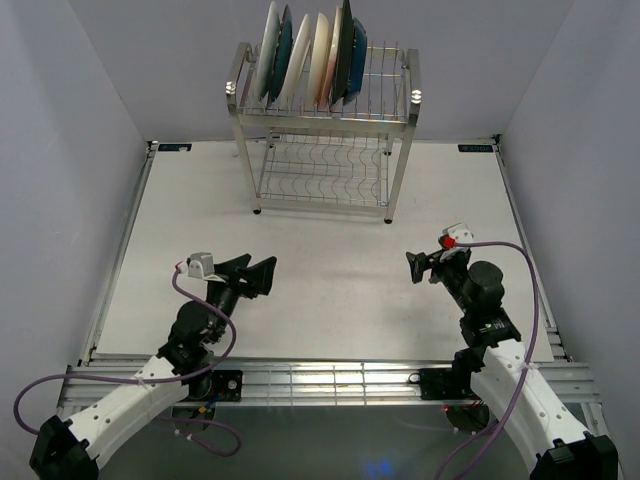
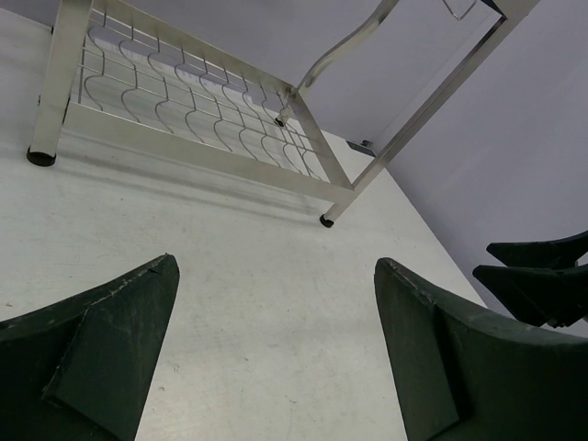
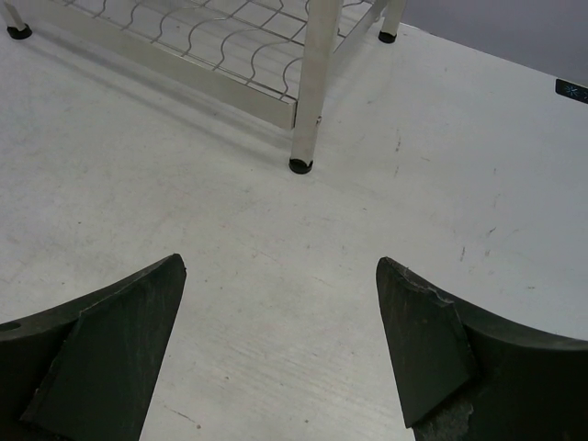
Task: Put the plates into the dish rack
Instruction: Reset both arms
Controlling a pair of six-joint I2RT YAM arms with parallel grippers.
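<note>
The dish rack (image 1: pixel 325 130) stands at the back middle of the table, a two-tier steel wire frame. Several plates (image 1: pixel 322 58) stand on edge in its upper tier: cream, dark teal, white, pink and dark blue ones side by side. Its lower shelf (image 2: pixel 202 101) holds nothing. My left gripper (image 1: pixel 260 266) hovers open over the near left of the table, nothing between its fingers (image 2: pixel 110 340). My right gripper (image 1: pixel 418 266) hovers open at the near right, also holding nothing. The rack's front right post (image 3: pixel 308 83) shows ahead of my right gripper (image 3: pixel 280 262).
The white table (image 1: pixel 330 290) is walled by grey panels on the left, right and back. A metal rail (image 1: pixel 330 378) runs along the near edge by the arm bases. In the left wrist view the right gripper's fingers (image 2: pixel 537 276) show at the right edge.
</note>
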